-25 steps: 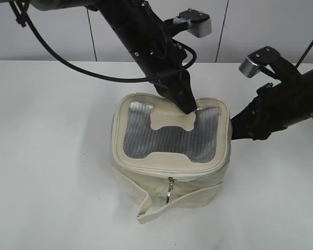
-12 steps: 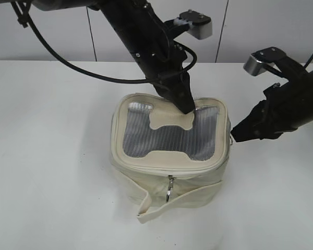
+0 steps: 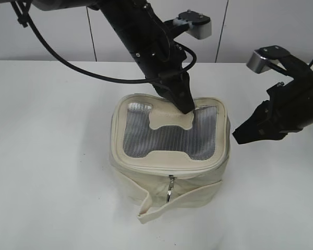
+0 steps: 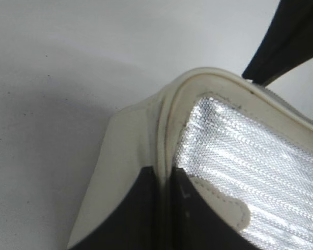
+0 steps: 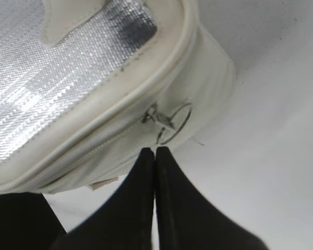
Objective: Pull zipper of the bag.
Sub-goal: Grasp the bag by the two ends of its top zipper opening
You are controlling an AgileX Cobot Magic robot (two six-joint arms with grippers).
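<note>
Soft, light bag (image 3: 169,156) sits mid-counter; left gripper (image 4: 164,208) jaws clenched on its far rim. Right gripper (image 5: 155,152) jaws pressed together, empty, just beside the zipper (image 5: 167,125) ring pull — small, slippery; pinch there.

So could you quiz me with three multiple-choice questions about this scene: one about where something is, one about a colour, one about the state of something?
1. Where does the left gripper press?
A. on the bag's top, at its far rim
B. on the table beside the bag
C. on the loose strap

2. What colour is the bag's mesh panel?
A. red
B. silvery grey
C. black

3. How does the right gripper stand?
A. wide open
B. shut on the strap
C. shut, holding nothing

Answers: 1 A, its tip sits on the top by the far edge. 2 B, the mesh shines silver. 3 C, its fingers meet just short of the ring pull.
</note>
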